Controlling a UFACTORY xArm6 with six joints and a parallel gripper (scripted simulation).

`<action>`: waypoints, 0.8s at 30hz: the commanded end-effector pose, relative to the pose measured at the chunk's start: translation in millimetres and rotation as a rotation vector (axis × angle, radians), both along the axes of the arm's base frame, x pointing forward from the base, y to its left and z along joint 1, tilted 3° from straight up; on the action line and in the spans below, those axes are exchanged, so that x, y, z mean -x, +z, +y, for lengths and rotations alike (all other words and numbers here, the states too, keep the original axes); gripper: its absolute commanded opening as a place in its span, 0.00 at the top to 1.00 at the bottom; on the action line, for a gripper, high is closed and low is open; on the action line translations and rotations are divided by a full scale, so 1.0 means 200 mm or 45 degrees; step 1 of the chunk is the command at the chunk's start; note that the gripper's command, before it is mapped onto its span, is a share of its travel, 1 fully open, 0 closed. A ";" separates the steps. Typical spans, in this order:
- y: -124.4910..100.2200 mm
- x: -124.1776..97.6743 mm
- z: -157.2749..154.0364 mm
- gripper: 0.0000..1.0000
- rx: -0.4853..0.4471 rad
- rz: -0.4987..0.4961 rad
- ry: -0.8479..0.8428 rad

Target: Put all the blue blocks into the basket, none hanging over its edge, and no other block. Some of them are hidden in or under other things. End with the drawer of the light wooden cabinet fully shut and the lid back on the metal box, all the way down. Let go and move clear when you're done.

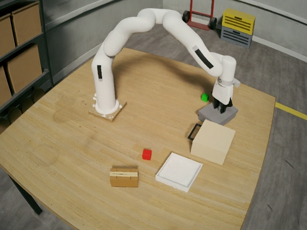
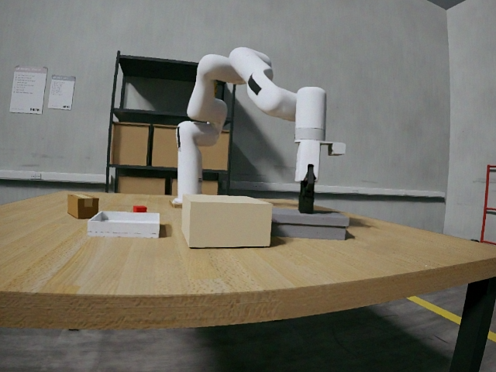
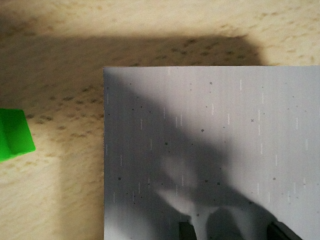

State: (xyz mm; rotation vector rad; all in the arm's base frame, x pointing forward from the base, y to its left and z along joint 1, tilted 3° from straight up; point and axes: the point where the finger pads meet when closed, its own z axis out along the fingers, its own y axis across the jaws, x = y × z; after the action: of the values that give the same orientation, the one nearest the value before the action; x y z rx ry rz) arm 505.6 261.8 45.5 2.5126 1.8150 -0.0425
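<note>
My gripper point(image 1: 218, 109) point(image 2: 306, 210) point(image 3: 233, 232) is partly open and points down at the lid, its fingers on either side of the knob. The grey lid point(image 1: 207, 111) point(image 2: 332, 218) point(image 3: 280, 150) lies on the metal box point(image 2: 312, 231). The white basket point(image 1: 171, 184) point(image 2: 124, 229) is empty. The light wooden cabinet point(image 1: 215, 139) point(image 2: 228, 224) has its black handle point(image 1: 191, 136) on the left in the top view; its drawer looks shut, though the front is mostly hidden. No blue block shows; the insides of box and cabinet are hidden.
A green block point(image 1: 205, 97) point(image 3: 15, 132) lies beside the metal box. A red block point(image 1: 147, 154) point(image 2: 139, 208) lies between the basket and the robot base. A small cardboard box point(image 1: 123, 181) point(image 2: 82, 206) stands left of the basket, its inside hidden. The cabinet stands close to the metal box.
</note>
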 end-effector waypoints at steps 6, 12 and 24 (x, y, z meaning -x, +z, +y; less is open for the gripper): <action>0.01 -0.01 0.00 0.56 -0.003 -0.006 0.000; 0.01 -0.01 0.00 0.56 -0.003 -0.006 0.000; 0.01 -0.01 0.00 1.00 -0.003 -0.006 0.000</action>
State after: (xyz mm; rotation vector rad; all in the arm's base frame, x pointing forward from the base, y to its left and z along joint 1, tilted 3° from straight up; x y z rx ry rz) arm 506.3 262.2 46.2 2.5124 1.8148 -0.0386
